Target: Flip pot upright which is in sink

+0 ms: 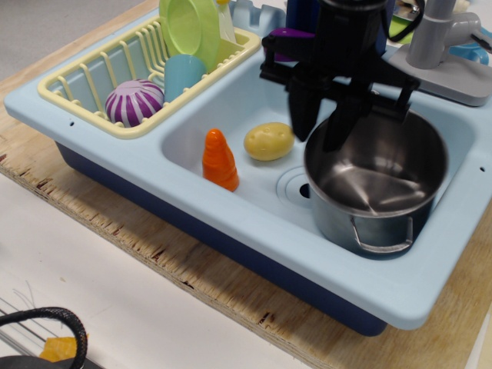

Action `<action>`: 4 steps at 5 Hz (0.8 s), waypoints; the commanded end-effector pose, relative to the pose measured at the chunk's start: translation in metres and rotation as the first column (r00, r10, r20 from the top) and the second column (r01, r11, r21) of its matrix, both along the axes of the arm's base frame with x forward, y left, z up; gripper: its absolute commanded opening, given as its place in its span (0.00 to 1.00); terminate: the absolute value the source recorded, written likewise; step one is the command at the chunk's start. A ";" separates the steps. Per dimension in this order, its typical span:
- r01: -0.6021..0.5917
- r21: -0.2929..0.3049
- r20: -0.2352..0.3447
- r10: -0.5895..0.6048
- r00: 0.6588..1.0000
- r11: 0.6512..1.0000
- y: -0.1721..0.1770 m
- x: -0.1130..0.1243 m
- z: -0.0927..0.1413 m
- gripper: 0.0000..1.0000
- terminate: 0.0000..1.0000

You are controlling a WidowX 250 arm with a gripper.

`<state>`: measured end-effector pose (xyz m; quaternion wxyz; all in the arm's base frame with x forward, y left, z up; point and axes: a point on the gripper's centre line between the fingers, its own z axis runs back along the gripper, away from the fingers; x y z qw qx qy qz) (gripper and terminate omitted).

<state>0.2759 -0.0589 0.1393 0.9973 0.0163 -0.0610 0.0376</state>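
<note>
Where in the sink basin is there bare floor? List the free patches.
Inside the sink, one bare patch: around the drain, bordered by the toy carrot, potato and pot. The right side is crowded: the pot fills it, gripper on its rim.

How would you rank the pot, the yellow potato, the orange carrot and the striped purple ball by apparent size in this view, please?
1. pot
2. striped purple ball
3. orange carrot and yellow potato: too alike to rank.
</note>
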 end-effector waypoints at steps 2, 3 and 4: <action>0.000 -0.074 0.028 0.002 1.000 0.997 0.005 0.002 0.016 1.00 0.00; 0.000 -0.074 0.028 0.002 1.000 0.997 0.005 0.002 0.016 1.00 0.00; 0.000 -0.074 0.028 0.002 1.000 0.997 0.005 0.002 0.016 1.00 1.00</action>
